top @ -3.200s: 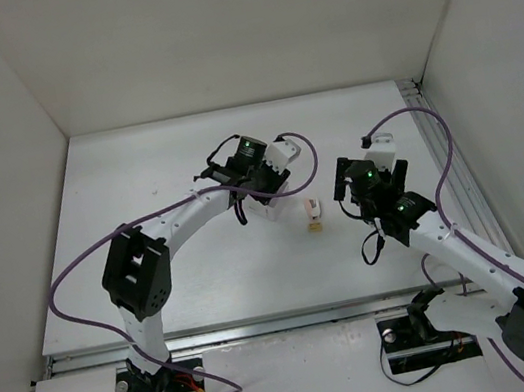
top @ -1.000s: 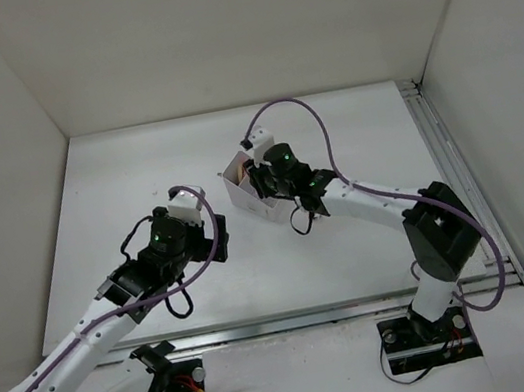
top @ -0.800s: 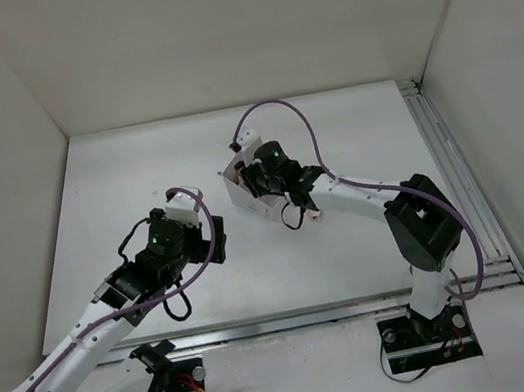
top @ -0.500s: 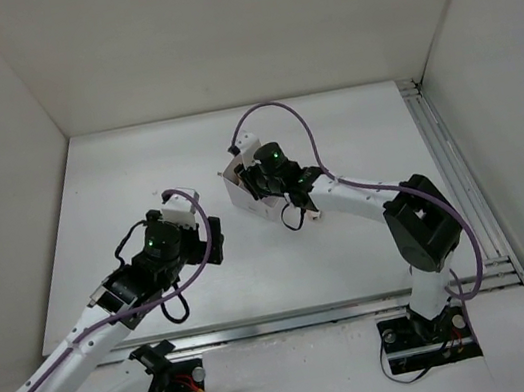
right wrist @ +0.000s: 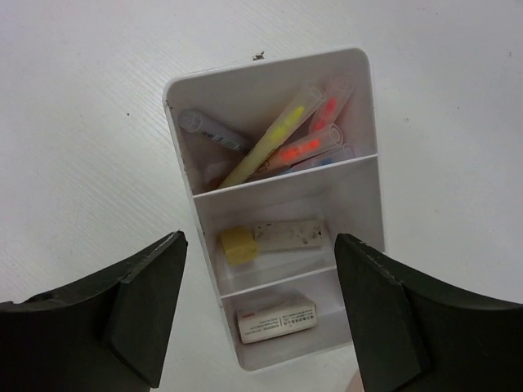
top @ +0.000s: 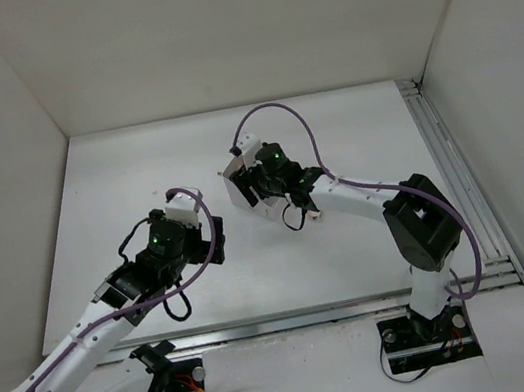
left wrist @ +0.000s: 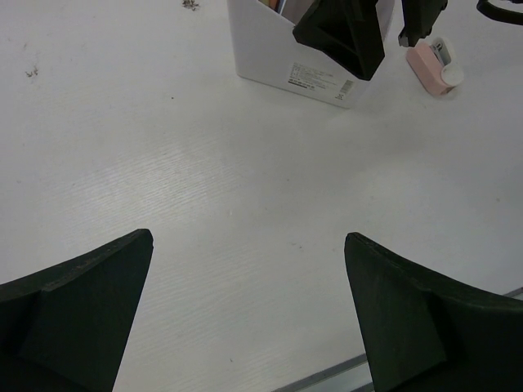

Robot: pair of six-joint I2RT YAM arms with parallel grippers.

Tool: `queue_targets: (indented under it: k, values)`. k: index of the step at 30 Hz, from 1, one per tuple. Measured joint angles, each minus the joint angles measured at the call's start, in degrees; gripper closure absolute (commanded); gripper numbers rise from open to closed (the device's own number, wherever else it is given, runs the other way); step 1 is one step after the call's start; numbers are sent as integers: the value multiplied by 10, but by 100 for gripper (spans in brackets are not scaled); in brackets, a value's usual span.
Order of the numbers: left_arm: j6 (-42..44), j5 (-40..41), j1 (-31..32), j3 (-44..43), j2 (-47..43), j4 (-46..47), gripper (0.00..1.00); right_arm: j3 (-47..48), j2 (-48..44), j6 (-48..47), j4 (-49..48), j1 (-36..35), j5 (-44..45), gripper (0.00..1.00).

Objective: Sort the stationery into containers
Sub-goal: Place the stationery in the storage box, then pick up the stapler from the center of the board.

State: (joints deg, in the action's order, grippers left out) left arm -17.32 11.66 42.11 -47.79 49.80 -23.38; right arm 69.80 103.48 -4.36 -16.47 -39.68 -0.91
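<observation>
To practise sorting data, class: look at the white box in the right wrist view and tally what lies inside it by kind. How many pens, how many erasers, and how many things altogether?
Pens: 5, as far as they can be told apart
Erasers: 2
Total: 7

A lab test cell; white panel walls (top: 213,32) enclose the table (top: 117,181).
</observation>
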Motion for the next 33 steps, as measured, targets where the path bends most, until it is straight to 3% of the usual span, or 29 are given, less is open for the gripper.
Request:
queue_targets:
  k: [4,5,10,16,21,25,33]
  values:
    - [0,0,0,0,0,0,0,0,-1,0,0,0,-2,21]
    - [0,0,0,0,0,0,0,-1,-2,0,0,1,-2,2]
    - [0,-3,0,-16,10,-7,0,-49,-55,21,0,2,19,2]
    - [1,-48,3,-81,75,5,0,-120,-203,142,26,47,118,2]
    - [4,-89,30,-179,216,13,0,-205,-361,251,104,138,247,2]
    - [10,-125,68,-292,365,8,0,-259,-483,300,180,169,322,2]
    - [17,-212,121,-500,601,-30,0,-307,-682,342,264,202,379,2]
